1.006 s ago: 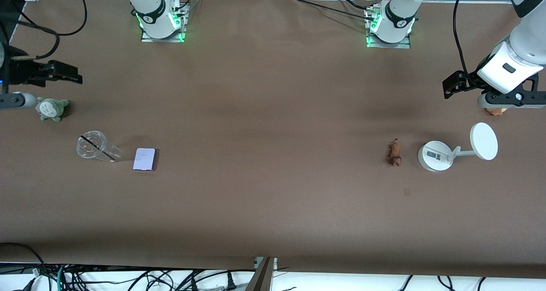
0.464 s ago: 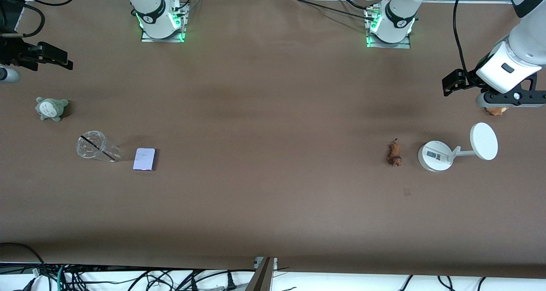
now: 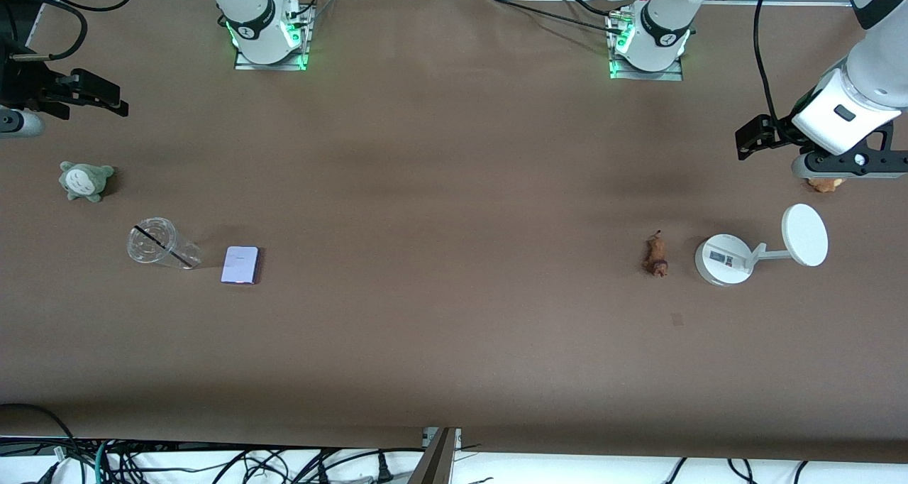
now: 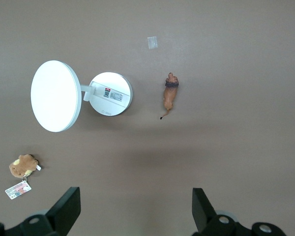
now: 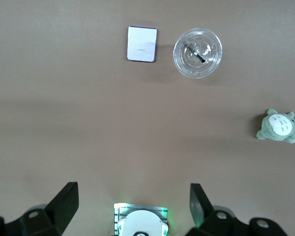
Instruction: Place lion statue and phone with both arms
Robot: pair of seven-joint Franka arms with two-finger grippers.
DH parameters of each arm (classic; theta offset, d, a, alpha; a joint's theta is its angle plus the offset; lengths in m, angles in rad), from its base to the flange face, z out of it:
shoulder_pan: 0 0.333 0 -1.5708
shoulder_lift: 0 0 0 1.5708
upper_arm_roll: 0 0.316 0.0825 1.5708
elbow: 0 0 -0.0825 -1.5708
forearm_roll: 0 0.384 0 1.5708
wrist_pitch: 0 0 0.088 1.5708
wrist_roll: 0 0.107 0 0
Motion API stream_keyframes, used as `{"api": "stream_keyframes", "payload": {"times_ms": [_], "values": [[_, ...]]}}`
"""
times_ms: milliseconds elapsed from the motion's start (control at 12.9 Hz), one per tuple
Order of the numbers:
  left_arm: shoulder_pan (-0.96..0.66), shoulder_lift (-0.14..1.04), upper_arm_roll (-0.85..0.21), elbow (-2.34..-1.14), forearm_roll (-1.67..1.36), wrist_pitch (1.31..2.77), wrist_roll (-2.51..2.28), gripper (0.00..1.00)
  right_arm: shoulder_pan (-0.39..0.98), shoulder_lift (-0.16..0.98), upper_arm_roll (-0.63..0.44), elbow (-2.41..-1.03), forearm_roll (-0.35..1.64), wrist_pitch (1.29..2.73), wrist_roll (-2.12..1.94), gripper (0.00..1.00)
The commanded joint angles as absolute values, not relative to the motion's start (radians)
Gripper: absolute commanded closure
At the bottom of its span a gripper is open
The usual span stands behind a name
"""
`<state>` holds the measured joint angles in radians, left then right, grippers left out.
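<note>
The lion statue (image 3: 655, 255) is a small orange-brown figurine lying on the brown table beside the white stand; it also shows in the left wrist view (image 4: 170, 95). The phone (image 3: 240, 265) lies flat beside a clear cup, pale lavender with a darker edge; it also shows in the right wrist view (image 5: 142, 51). My left gripper (image 3: 752, 138) hangs open and empty in the air at the left arm's end of the table (image 4: 136, 209). My right gripper (image 3: 106, 95) hangs open and empty over the right arm's end (image 5: 132, 204). Both are far from their objects.
A white round-based stand with a disc (image 3: 723, 259) lies beside the lion. A tan plush with a tag (image 4: 23, 165) sits under the left arm. A clear plastic cup (image 3: 162, 243) lies beside the phone. A grey-green plush (image 3: 85, 180) is farther from the camera than the cup.
My right gripper has drawn away from the grey-green plush toward the robots' side of the table. The left arm has barely moved. Nothing on the table has moved.
</note>
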<state>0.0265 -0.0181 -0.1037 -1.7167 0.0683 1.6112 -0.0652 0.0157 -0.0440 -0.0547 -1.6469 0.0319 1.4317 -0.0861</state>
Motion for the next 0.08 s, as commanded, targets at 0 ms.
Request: {"api": "stream_keyframes", "payload": {"times_ms": [0], "values": [[0.025, -0.011, -0.100, -1.689, 0.054, 1.591, -0.061, 0.00, -0.008, -0.046, -0.023, -1.637, 0.018, 1.431, -0.098, 0.00]]}}
